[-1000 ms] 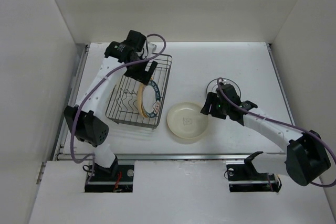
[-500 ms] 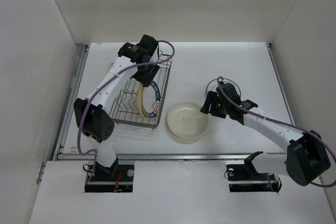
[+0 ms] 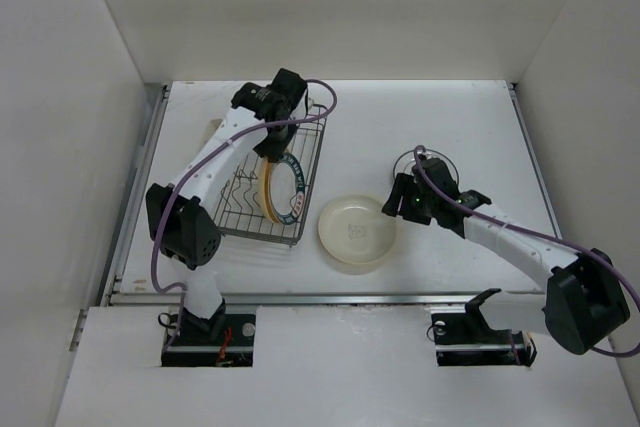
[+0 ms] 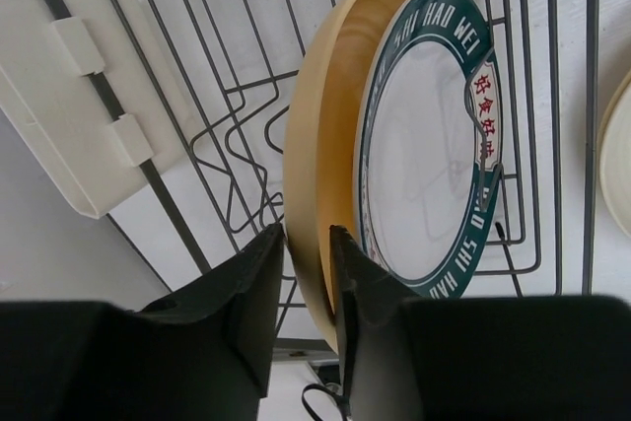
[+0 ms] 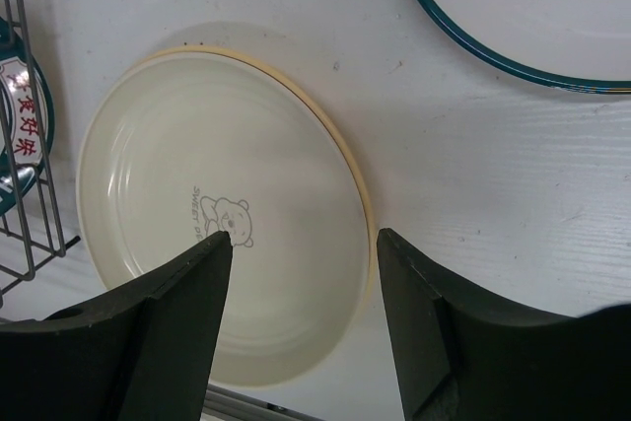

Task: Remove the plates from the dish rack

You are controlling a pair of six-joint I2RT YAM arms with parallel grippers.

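In the dish rack (image 3: 240, 215) (image 4: 554, 125) two plates stand on edge: a yellow-tan plate (image 4: 317, 125) (image 3: 267, 190) and, beside it, a white plate with a dark teal rim (image 4: 434, 145) (image 3: 291, 187). My left gripper (image 4: 308, 244) (image 3: 277, 139) reaches down from the rack's far end, shut on the yellow-tan plate's rim with one finger on each face. A cream plate (image 3: 356, 232) (image 5: 217, 224) lies flat on the table right of the rack. My right gripper (image 5: 301, 244) (image 3: 396, 205) hovers open over its right edge, holding nothing.
Another teal-rimmed plate (image 5: 513, 7) (image 3: 428, 161) lies flat behind the right wrist, partly hidden by the arm. A small cream plastic piece (image 4: 79, 96) (image 3: 212, 130) sits at the rack's far left. White walls enclose the table on three sides.
My left arm swung right over the rack's far end and its jaws closed onto the yellow-tan plate's rim. The right arm and the plates on the table have not moved.
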